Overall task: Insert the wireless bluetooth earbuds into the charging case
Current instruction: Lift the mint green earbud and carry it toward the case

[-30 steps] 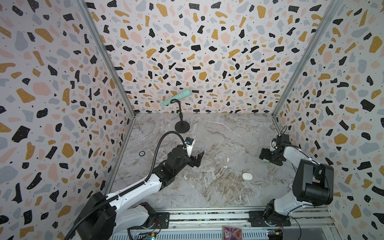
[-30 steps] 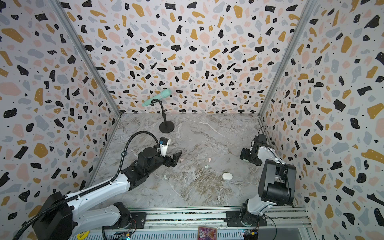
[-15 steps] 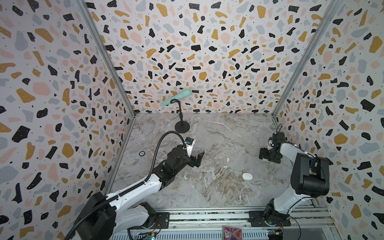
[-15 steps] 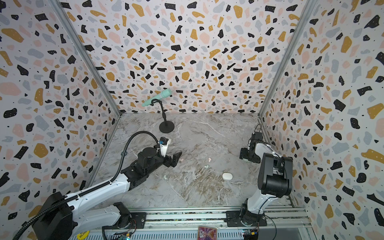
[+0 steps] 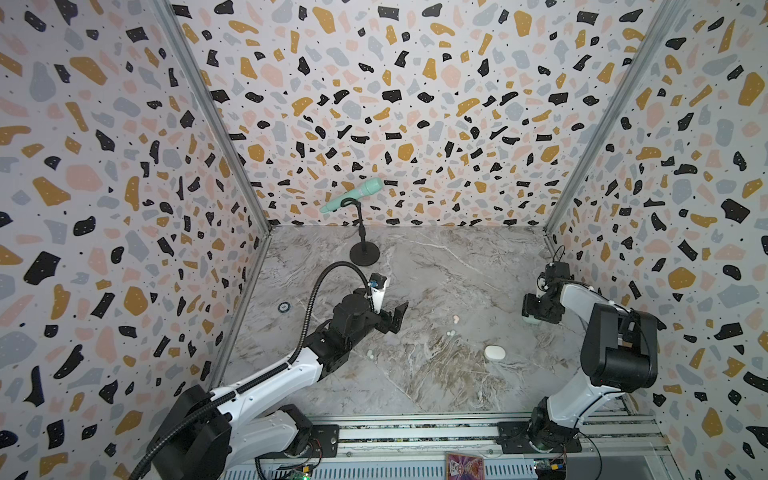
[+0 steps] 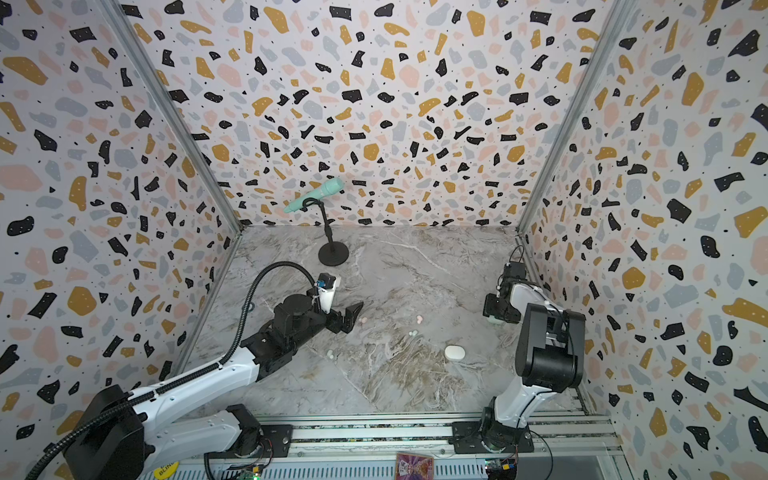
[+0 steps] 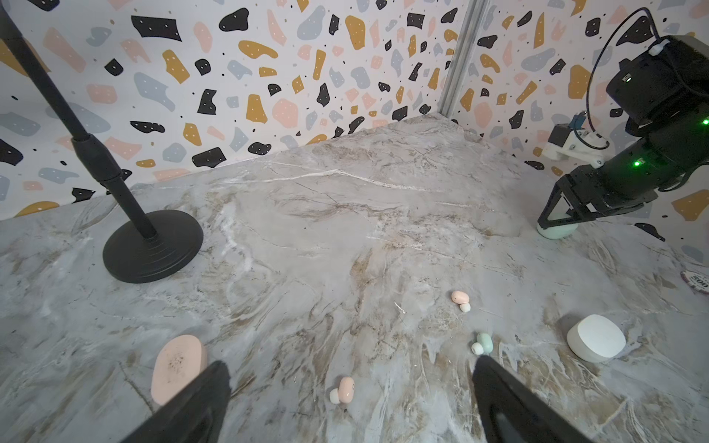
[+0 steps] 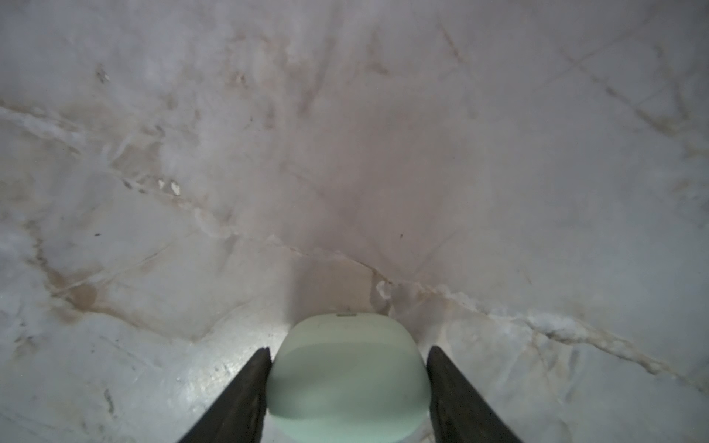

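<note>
Left gripper (image 5: 395, 316): jaws stood wide open and empty above a pink earbud (image 7: 345, 388), likely lining up a pick.
Other earbuds (image 7: 483, 342): lay loose on the tabletop (image 7: 345, 214).
Right gripper (image 8: 348, 349): jaws straddled the mint charging case (image 8: 347, 383), probably to steady it; whether they gripped it could not be told.

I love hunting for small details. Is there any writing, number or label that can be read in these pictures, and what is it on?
"500": on the round chip at the edge of the left wrist view.
"BLIND": on a half-hidden yellow sticker in a top view; the line above it is too small to read.
The patterned card: any print on it is too small to read.
</note>
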Motion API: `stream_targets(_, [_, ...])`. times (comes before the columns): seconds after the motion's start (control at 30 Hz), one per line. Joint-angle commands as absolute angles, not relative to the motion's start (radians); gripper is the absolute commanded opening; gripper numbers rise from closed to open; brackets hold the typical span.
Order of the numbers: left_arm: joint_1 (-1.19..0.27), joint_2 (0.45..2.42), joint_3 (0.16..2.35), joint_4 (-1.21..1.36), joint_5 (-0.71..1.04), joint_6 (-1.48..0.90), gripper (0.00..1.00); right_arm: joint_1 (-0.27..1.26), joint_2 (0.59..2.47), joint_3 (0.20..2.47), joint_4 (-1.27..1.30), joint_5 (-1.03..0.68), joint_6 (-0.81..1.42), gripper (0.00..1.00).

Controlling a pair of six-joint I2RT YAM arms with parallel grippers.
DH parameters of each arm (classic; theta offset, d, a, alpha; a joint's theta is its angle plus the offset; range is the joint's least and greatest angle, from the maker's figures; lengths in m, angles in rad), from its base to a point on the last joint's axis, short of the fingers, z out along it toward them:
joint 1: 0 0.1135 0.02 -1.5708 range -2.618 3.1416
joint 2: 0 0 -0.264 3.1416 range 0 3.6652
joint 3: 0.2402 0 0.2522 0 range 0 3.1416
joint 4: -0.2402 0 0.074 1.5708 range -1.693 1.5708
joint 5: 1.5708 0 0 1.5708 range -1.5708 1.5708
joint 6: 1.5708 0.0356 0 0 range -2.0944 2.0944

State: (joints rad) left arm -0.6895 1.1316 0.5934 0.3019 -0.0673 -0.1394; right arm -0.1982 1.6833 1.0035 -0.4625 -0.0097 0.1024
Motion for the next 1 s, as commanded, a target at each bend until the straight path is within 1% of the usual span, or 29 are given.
stream_targets(0.0, [-0.684, 1.117, 0.588, 0.35, -0.058, -0.136, 1.0, -0.196, 1.7, 1.026, -0.493, -0.016, 0.095, 0.64])
stream_targets(0.1, [-0.683, 1.117, 0.588, 0.35, -0.057, -0.138, 1.0, -0.196, 1.706, 1.028, -0.496, -0.015, 0.097, 0.64])
stream_targets(0.23, [-0.682, 1.116, 0.587, 0.35, -0.057, -0.138, 1.0, -0.196, 1.71, 1.034, -0.5, -0.015, 0.096, 0.66])
stream_targets(0.47, [-0.682, 1.114, 0.588, 0.351, -0.055, -0.138, 1.0, -0.197, 1.708, 1.035, -0.506, -0.014, 0.098, 0.66])
stream_targets(0.77, [-0.681, 1.12, 0.587, 0.354, -0.048, -0.135, 1.0, -0.189, 1.666, 1.043, -0.521, -0.021, 0.108, 0.6])
stream_targets(0.97, [-0.68, 1.144, 0.593, 0.356, 0.013, -0.105, 1.0, -0.159, 1.609, 1.06, -0.564, -0.05, 0.132, 0.59])
